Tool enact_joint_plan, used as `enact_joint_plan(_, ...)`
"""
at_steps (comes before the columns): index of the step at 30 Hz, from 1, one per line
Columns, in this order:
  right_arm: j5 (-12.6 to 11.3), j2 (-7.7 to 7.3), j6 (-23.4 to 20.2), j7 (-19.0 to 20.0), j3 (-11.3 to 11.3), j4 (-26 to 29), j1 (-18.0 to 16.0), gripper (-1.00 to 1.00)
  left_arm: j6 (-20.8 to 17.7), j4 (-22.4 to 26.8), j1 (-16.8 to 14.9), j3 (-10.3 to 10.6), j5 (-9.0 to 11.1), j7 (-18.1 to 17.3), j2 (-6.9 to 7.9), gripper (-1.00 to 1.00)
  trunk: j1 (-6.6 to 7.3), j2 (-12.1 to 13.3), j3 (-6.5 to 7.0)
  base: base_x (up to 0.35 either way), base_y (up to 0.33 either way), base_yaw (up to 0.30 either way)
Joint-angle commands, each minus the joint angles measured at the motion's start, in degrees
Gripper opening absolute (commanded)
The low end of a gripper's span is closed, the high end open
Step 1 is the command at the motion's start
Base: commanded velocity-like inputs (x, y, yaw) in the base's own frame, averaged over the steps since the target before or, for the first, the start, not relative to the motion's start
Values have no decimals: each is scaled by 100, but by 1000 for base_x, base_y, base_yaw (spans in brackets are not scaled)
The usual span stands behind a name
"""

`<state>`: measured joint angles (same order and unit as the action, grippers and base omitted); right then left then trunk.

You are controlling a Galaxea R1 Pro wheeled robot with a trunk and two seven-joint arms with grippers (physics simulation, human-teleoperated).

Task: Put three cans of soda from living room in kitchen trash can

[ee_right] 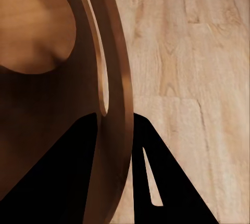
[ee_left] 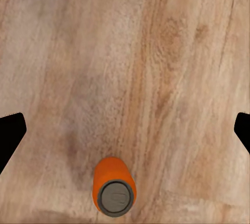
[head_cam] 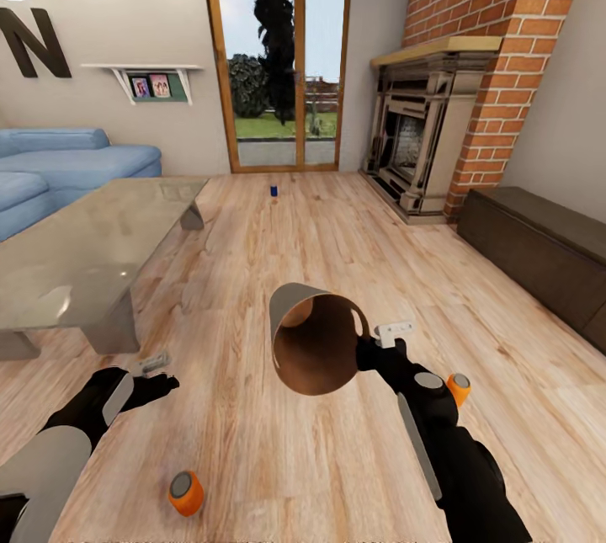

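The tash can hangs tilted above the floor with its coppery inside facing me. My right gripper is shut on its rim; in the right wrist view the rim runs between the dark fingers. An orange can of soda stands on the wood floor near my left arm. My left gripper hovers open above and beyond it, and in the left wrist view this can sits below the wide-spread fingertips. A second orange can peeks out beside my right forearm. The dark blue can stands far off near the glass doors.
This is the living room. A glass-topped coffee table and a light blue sofa are at the left. The brick fireplace and a low dark cabinet line the right. Wood-framed glass doors are straight ahead.
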<state>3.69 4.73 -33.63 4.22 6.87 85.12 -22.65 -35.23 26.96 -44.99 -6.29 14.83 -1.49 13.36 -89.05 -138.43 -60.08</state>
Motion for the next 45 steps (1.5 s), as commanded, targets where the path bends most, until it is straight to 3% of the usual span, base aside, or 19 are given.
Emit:
enact_joint_plan(1, -114, 1, -5, 27, -1, 23, -3, -100, 2, 0, 7, 1, 1, 0, 0, 100, -22, -42, -18, 0, 0, 6)
enact_joint_plan(6, -308, 2, -19, -19, -8, 61, -3, -100, 48, -3, 20, 4, -2, 0, -3, 100, -132, -243, -127, 0, 0, 49)
enact_joint_plan(12, -368, -4, -28, -106, -7, 73, -3, -100, 89, -3, 30, 13, -6, 29, -8, 100, -263, -481, -278, 0, 0, 86)
enact_joint_plan(27, -367, -19, 31, -131, -26, 76, 3, -100, 104, -7, 33, 6, -13, 113, -18, 100, -301, -501, -735, 0, 0, 82)
enact_joint_plan(33, -353, -33, 45, -140, -41, 75, 2, -100, 104, -7, 34, 10, -15, 114, -31, 100, -301, -501, -785, 0, 0, 73)
enact_joint_plan(39, -327, -75, 53, -205, -53, 99, 3, -100, 111, 11, 41, 8, -15, 114, -241, 100, -301, -501, -831, 0, 0, 19)
enact_joint_plan(45, -302, -47, 55, -221, 1, 121, 5, -100, 113, 5, 42, 9, -14, 107, -354, 100, -301, -501, -848, 0, 0, 4)
